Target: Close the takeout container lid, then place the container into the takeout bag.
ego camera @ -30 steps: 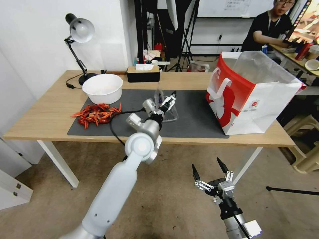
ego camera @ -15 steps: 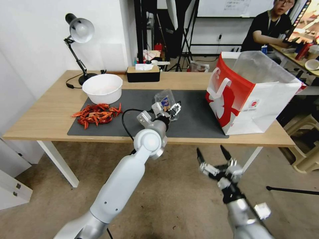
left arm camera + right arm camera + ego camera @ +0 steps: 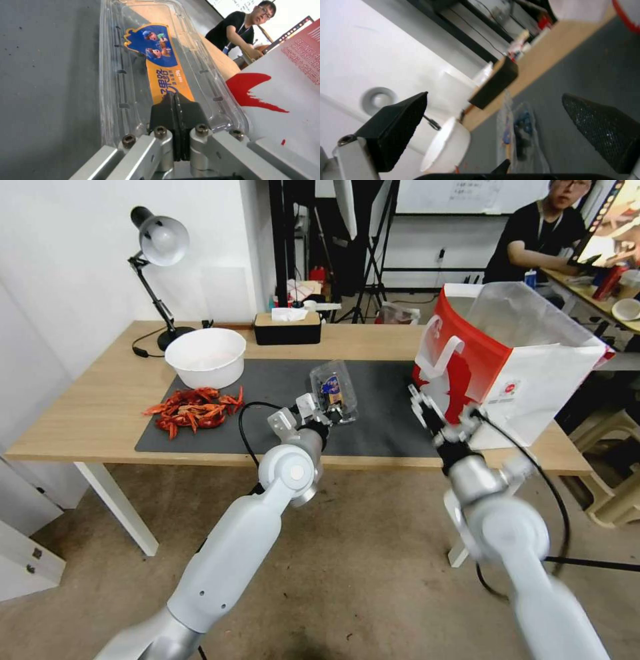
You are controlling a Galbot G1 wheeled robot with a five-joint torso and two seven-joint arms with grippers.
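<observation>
Left tool [image 3: 175, 100] pinched closed on lid [image 3: 332, 391] edge | right tool [image 3: 500, 130] spread, beside takeout bag [image 3: 533, 387]

White bowl [image 3: 206, 357], red crayfish pile [image 3: 192, 411], black tissue box [image 3: 287, 328] and desk lamp [image 3: 157, 260] on the wooden table [image 3: 100, 407].

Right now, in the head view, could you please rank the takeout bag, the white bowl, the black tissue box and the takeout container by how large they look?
1. takeout bag, clearly largest.
2. white bowl.
3 and 4. black tissue box and takeout container look about alike; the box sits farther back and the left pincer covers the container's near end, so I won't rank them.
</observation>
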